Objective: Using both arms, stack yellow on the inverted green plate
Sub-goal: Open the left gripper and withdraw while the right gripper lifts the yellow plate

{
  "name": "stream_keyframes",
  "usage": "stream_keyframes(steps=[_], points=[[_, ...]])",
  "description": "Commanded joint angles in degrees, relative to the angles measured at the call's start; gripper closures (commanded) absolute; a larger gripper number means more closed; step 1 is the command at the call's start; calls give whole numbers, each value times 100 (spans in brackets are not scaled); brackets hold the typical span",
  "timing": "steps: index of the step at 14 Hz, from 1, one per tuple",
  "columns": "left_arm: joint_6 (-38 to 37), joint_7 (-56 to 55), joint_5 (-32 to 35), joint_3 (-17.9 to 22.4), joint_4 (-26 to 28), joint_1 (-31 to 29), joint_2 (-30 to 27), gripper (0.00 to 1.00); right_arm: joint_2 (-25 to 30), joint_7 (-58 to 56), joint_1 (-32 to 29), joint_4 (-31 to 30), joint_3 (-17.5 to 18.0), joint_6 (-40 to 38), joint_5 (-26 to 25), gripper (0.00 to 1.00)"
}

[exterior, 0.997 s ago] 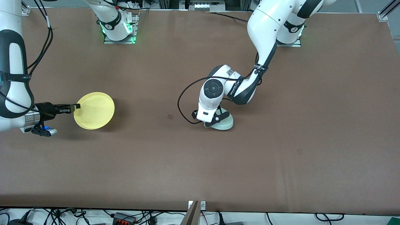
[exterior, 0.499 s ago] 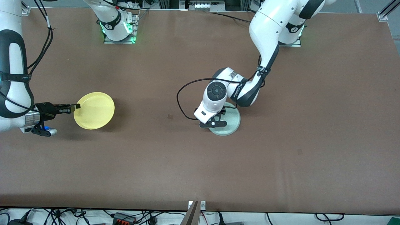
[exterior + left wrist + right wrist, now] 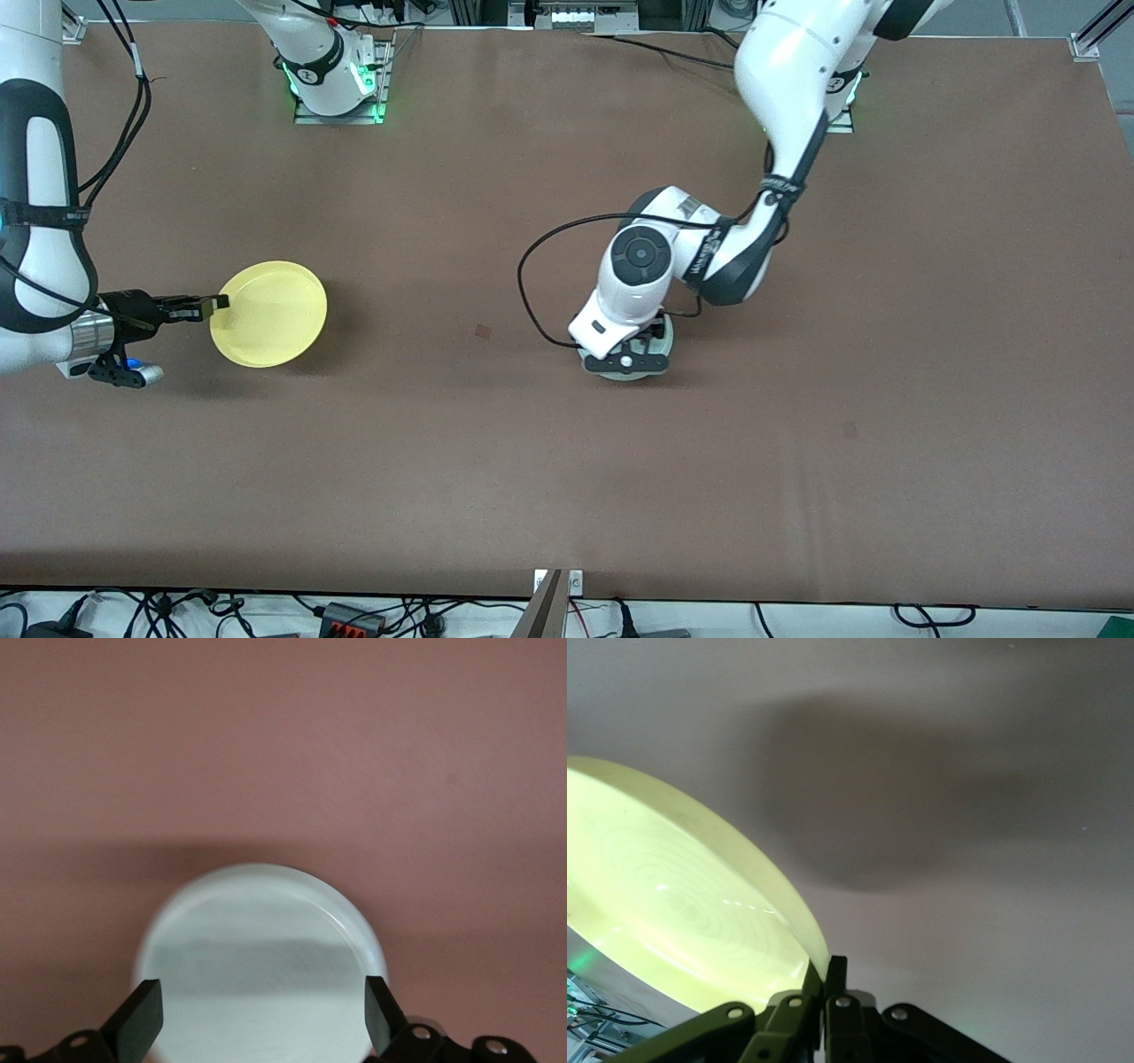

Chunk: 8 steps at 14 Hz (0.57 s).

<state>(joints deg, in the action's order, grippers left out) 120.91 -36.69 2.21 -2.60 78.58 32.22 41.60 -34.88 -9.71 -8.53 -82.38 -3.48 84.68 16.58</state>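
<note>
The pale green plate [image 3: 668,338] lies flat on the table near the middle, mostly hidden under the left hand. In the left wrist view the green plate [image 3: 257,939] fills the space between the two fingers [image 3: 142,1017]. My left gripper [image 3: 626,361] [image 3: 261,1014] hangs open just over it, gripping nothing. The yellow plate [image 3: 270,313] [image 3: 682,921] is held tilted above the table toward the right arm's end. My right gripper [image 3: 217,303] [image 3: 827,967] is shut on its rim.
The brown table top [image 3: 461,443] is bare around both plates. A black cable [image 3: 532,292] loops from the left wrist beside the green plate. The arm bases [image 3: 332,84] stand along the table's edge farthest from the front camera.
The green plate went from tilted to flat. The left hand then shifted toward its own end, over the plate. The right arm and yellow plate stayed still.
</note>
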Motion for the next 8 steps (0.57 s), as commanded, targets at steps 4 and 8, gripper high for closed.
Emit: stream_keyframes(steps=[4,8], points=[[-734,1179,517,-47,132,-874,-942,0,-97,222,395,-33,40,-48,625,100],[-1488,2014,465,-118,132,-1560,-1609,0,-360,907,1079,-33,40,364,1188,100]])
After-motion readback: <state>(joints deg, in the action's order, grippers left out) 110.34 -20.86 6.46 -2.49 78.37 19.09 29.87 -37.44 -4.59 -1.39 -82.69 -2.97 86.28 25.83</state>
